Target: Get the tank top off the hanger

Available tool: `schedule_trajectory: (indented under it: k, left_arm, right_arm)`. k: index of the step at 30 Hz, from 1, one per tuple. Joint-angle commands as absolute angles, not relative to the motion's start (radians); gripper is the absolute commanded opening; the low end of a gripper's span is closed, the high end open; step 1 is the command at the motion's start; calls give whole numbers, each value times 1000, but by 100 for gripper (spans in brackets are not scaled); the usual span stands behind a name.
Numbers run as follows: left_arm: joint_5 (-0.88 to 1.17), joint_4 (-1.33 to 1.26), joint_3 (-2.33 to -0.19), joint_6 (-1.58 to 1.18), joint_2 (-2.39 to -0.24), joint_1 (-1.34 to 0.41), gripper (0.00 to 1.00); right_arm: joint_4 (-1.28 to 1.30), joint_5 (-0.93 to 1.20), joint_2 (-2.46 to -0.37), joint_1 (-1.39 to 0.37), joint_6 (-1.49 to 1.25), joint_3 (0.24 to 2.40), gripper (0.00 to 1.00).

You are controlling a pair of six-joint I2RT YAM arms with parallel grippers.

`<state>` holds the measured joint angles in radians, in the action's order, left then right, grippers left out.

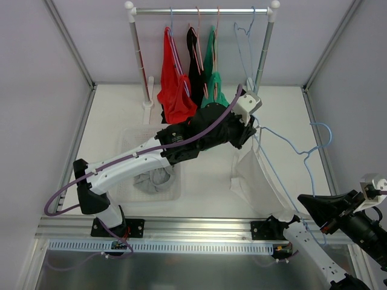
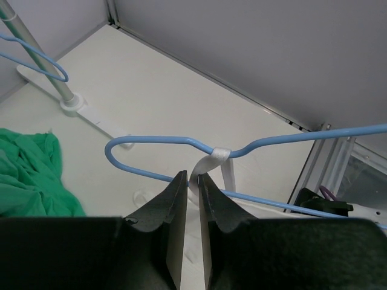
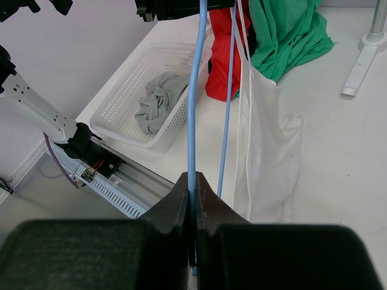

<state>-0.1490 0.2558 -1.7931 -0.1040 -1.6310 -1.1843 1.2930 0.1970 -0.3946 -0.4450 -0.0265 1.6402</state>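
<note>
The white tank top (image 1: 253, 175) hangs in the air over the near right of the desk (image 1: 205, 199), its length running down from the hanger (image 2: 181, 141) toward the desk. Only the left wrist view shows one strap (image 2: 210, 161) looped over the wire, with the left fingers (image 2: 184, 181) pinched nearly shut on it just below. The right wrist and top external views show the right fingers (image 3: 186, 184) clamped on the hanger's wire, which stretches away toward the left arm. A basket (image 3: 121, 115) sits to the left.
</note>
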Motion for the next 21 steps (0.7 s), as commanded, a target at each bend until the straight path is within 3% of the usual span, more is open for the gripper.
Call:
schedule_trajectory:
  k: [1, 4, 10, 21]
  left_arm:
    - [-173, 192, -1792, -87, -1618, -1189, 13]
    - [-187, 180, -1783, -92, -1606, -1190, 0]
    - [-279, 153, -1753, -120, -1566, -1190, 0]
    - [-627, 97, -1663, -210, -1474, -1189, 0]
  right_arm:
    - [1267, 224, -397, -449, -37, 1654, 0]
    - [1262, 242, -400, -451, -41, 1651, 0]
    - [1278, 264, -400, -456, -8, 1626, 0]
    - [1304, 319, -387, -462, 44, 1617, 0]
